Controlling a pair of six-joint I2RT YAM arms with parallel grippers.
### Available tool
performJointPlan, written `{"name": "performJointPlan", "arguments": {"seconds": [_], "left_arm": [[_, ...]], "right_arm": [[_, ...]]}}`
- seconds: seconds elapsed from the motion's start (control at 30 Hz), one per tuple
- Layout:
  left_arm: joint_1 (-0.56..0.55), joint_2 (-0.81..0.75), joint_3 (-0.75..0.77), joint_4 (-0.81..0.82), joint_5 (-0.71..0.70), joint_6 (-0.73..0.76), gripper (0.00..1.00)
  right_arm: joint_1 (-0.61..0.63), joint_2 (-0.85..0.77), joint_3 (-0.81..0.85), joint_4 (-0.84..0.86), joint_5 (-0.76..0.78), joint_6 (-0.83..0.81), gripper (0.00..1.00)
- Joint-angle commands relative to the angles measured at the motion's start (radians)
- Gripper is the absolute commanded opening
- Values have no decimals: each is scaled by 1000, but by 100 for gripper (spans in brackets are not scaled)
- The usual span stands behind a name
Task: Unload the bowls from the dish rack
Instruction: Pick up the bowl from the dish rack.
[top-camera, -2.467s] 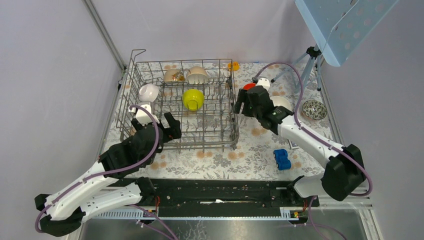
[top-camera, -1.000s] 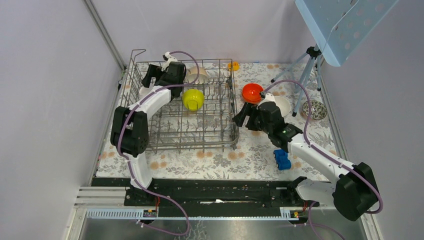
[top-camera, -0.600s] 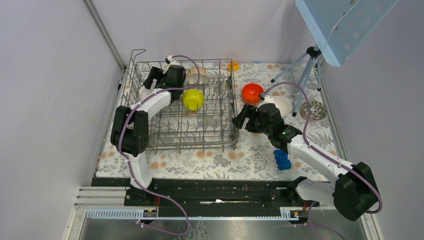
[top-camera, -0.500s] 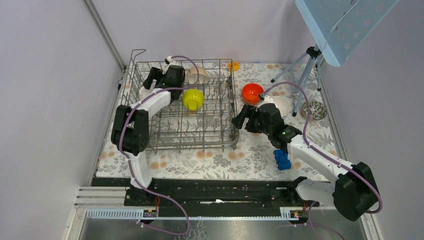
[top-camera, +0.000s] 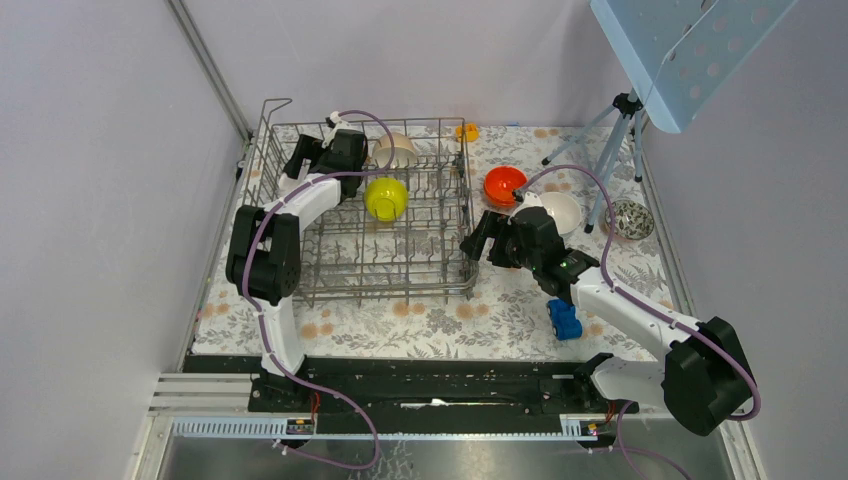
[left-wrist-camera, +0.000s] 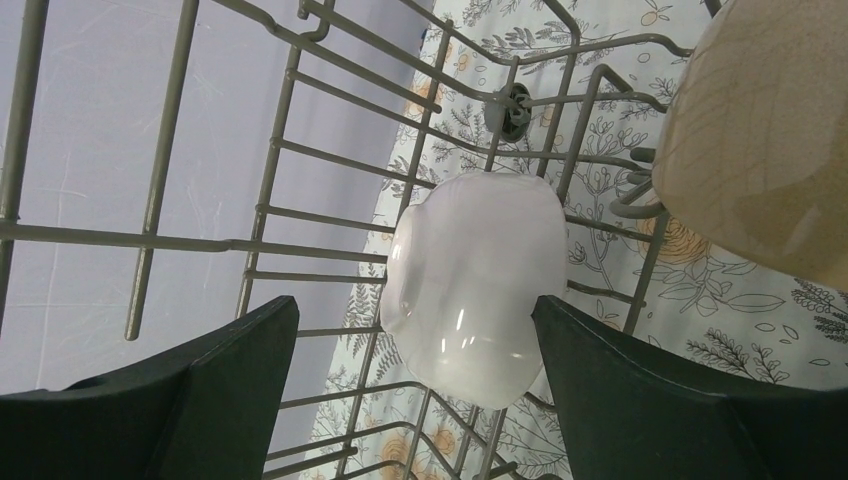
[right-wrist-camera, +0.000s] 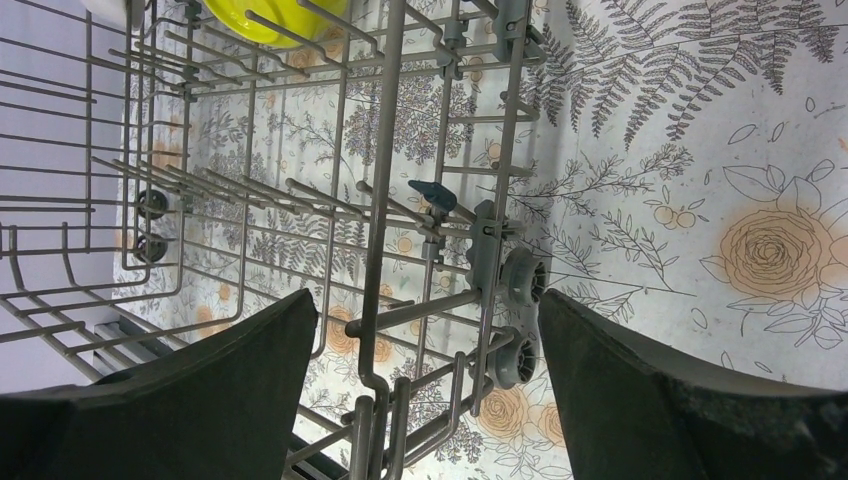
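1. Floral tablecloth (top-camera: 440, 315) carries the dish rack (top-camera: 400, 262) toward 10 o'clock.
2. Left gripper (left-wrist-camera: 415, 340), jaws spread, flanks a white bowl (left-wrist-camera: 470, 275) at the rack's 11 o'clock corner.
3. Right gripper (right-wrist-camera: 425, 360), jaws spread and empty, faces the rack's 4 o'clock side.
4. Yellow-green bowl (top-camera: 386, 197) sits in the rack, just 1 o'clock of centre.

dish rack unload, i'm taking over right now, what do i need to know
Left gripper: open, straddling a white bowl in the far-left corner of the dish rack, not yet gripped.
Right gripper: open, empty, at the rack's right side.
Done: orange-red bowl, second white bowl and dark patterned bowl sit on the table right of the rack.
Left: the straddled white bowl, beige bowl and yellow-green bowl; the left arm may hide more.
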Motion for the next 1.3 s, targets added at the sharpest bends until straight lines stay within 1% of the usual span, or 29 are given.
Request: {"name": "performJointPlan", "arguments": {"seconds": [0.0,0.27,0.53,0.8,0.93,1.1,1.27], "left_arm": [[4,0,11,-48,57,-36,94],[-30,-71,-14,-51,45,-11,99],[-50,-95,-24,-107,91,-26,99],[-43,-83,-27,-146,127,-15,99],[-27,-68,-40,-121,107,-2,99],[-16,-65,-61,-62,35,57,98],[-3,-73,-80,-30,24,77,97]], "right_arm": [[7,5,23,52,-14,2,89],[7,8,17,57,-9,13,90],[8,5,11,60,-10,15,90],[7,2,6,59,-12,11,90],[8,-4,-3,60,-12,9,90],[7,-3,-8,62,-11,4,91],[8,1,-6,68,-18,3,91]]}}
